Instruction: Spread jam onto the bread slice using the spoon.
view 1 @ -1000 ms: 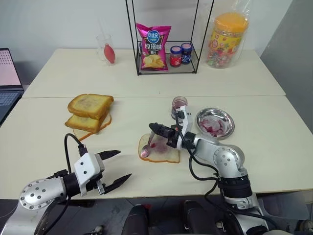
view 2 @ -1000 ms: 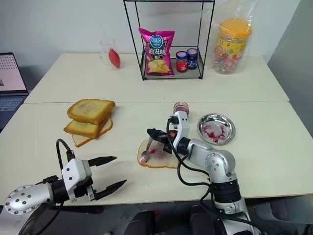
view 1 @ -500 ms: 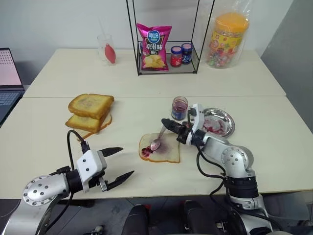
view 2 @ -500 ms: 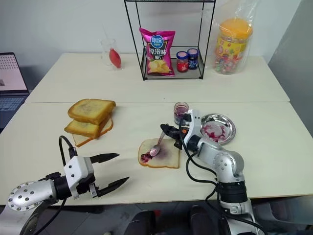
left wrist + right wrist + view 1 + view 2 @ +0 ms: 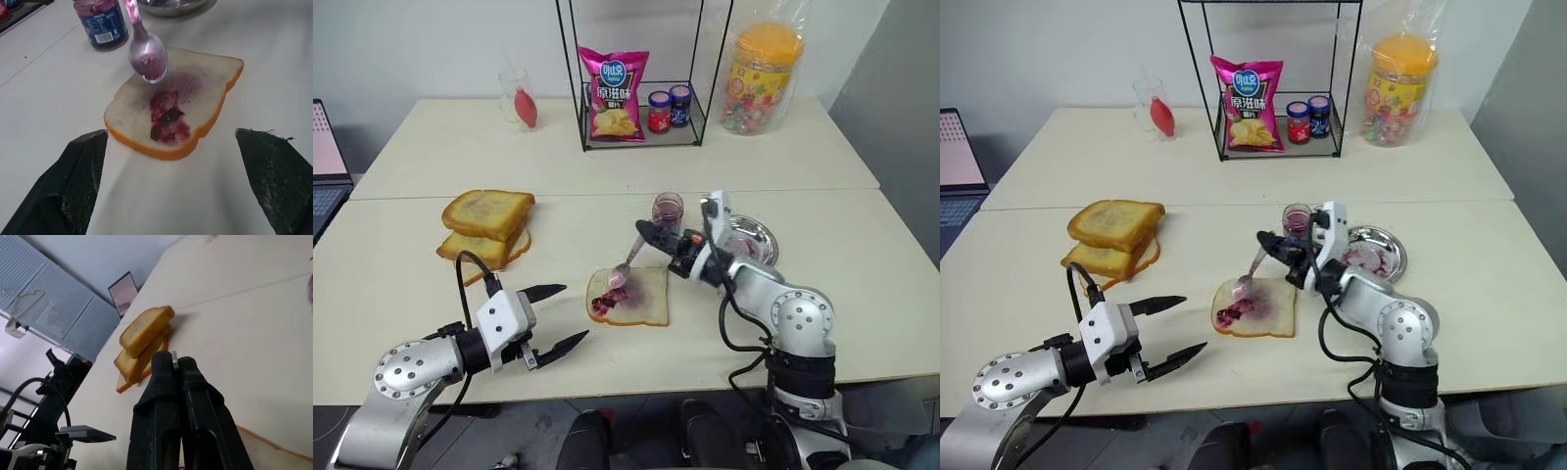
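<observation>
Right gripper [image 5: 643, 231]: fingers clamped tight on the handle of the spoon [image 5: 628, 264], held above the table and pointing toward the robot's left
Spoon: slopes down from the right gripper's fingertips, bowl at the low end, smeared purple, hanging just over the far edge of the bread slice [image 5: 629, 297]; from the left wrist view I cannot tell whether the bowl touches the bread or hovers a hair above it
Bread slice: flat on the table [image 5: 401, 264], below and a little to the left of the right gripper, with a dark purple smear of jam [image 5: 167, 117] near its middle and a paler pink stain around it
Jam jar [image 5: 667, 209]: upright, just behind the right gripper, close beside its wrist, purple paste showing through the glass
Left gripper [image 5: 564, 315]: fingers spread wide with nothing between them, held low near the front edge of the table, pointing at the bread slice, which lies ahead of it and close by
Steel dish [image 5: 754, 240]: behind the right forearm, to the right of the jam jar, purple smears inside
Toasted slices [image 5: 486, 223]: stacked beyond the left gripper, a little to its left
Wire rack [image 5: 631, 78]: at the back of the table, holding a pink crisp bag [image 5: 621, 81] and two small lidded jars [image 5: 668, 108]
</observation>
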You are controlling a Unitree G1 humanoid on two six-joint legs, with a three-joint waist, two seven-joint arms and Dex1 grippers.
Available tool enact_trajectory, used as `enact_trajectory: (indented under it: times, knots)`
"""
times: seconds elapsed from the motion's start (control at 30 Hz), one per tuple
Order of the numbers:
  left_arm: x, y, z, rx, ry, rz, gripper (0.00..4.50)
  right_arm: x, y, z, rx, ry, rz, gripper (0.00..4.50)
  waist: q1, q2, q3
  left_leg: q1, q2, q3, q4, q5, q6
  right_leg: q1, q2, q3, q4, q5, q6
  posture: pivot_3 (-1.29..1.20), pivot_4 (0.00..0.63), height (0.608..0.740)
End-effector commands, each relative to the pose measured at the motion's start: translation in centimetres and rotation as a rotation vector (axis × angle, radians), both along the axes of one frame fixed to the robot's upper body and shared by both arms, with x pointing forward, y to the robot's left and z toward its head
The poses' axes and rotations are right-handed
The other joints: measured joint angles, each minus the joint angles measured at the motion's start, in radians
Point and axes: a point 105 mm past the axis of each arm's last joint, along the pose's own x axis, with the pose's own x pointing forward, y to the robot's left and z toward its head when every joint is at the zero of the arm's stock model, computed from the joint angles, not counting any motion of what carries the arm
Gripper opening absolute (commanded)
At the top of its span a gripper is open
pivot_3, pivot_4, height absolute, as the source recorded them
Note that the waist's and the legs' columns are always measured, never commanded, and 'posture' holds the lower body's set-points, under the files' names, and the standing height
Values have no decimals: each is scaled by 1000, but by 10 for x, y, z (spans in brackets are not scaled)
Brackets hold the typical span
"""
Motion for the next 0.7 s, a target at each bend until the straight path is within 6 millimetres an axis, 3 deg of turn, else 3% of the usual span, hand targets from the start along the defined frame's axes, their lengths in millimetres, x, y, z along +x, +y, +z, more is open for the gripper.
enact_trajectory:
  times: [0.03,0.4,0.57,0.7]
  knots:
    - [2,2,2,6,-17,5,4366,3,13,-3,2,-13,11,14,0,0,0,0,0,0,0,0,0,0,0,0,0,0,0,0,150,740]
    - [3,3,2,6,-21,15,4366,7,12,-21,-28,25,-27,14,3,0,0,-1,0,0,1,0,0,0,0,0,0,0,0,0,150,740]
    - [1,-2,0,5,-15,-12,4366,9,-20,-30,-82,36,-102,14,6,0,0,-1,0,0,1,0,0,0,-1,0,0,0,0,0,150,740]
    - [4,-6,2,-3,-24,-25,4366,2,-24,-31,-97,35,-91,14,8,0,0,0,-1,0,1,0,0,0,-1,0,0,0,0,0,150,740]
